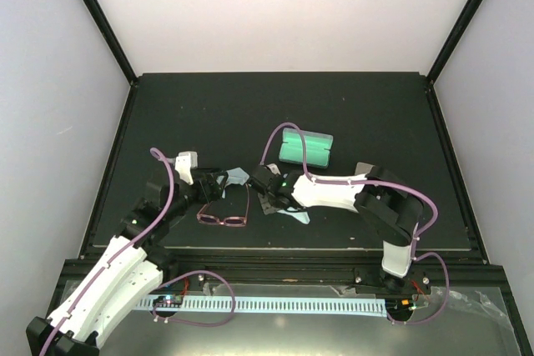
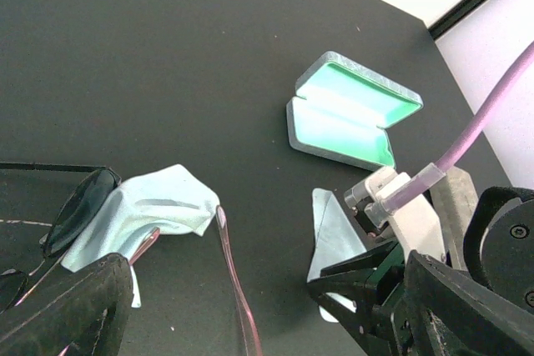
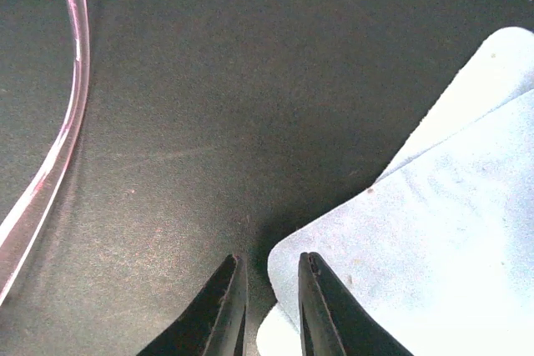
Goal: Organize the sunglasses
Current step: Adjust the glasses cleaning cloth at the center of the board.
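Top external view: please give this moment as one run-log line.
left gripper open by pink-maroon framed sunglasses | right gripper slightly open at light blue cloth edge | green-lined hard case open, empty

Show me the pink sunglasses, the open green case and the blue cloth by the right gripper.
pink sunglasses [image 1: 222, 220], top view, front frame between the lenses.
open green case [image 2: 334, 129], left wrist view, green lining of the lower half.
blue cloth [image 3: 434, 239], right wrist view, its flat upper face.
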Action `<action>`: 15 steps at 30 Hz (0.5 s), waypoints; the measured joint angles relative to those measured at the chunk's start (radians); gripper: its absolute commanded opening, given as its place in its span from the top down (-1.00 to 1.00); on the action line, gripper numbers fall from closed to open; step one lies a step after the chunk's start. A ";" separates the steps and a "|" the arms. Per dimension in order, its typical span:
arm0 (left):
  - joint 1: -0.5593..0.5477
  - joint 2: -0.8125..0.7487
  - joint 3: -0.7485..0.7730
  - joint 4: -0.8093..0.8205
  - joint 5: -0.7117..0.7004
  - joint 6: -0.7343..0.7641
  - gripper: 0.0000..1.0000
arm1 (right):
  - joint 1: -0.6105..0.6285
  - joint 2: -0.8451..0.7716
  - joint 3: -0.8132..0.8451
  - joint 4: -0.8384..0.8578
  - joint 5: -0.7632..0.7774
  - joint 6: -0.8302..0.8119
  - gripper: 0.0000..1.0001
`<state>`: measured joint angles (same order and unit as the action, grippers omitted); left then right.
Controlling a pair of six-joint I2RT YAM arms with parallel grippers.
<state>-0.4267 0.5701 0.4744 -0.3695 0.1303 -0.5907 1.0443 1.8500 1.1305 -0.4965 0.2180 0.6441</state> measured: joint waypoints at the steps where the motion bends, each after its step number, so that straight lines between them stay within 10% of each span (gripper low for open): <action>1: 0.000 0.001 0.000 0.000 0.000 0.000 -0.78 | 0.000 0.000 0.000 0.000 0.000 0.000 0.58; 15: 0.000 0.013 0.000 0.001 0.000 0.000 -0.78 | -0.003 0.028 -0.004 0.014 0.002 0.037 0.91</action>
<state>-0.4267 0.5827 0.4744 -0.3683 0.1303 -0.5907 1.0416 1.8782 1.1267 -0.4828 0.2199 0.6811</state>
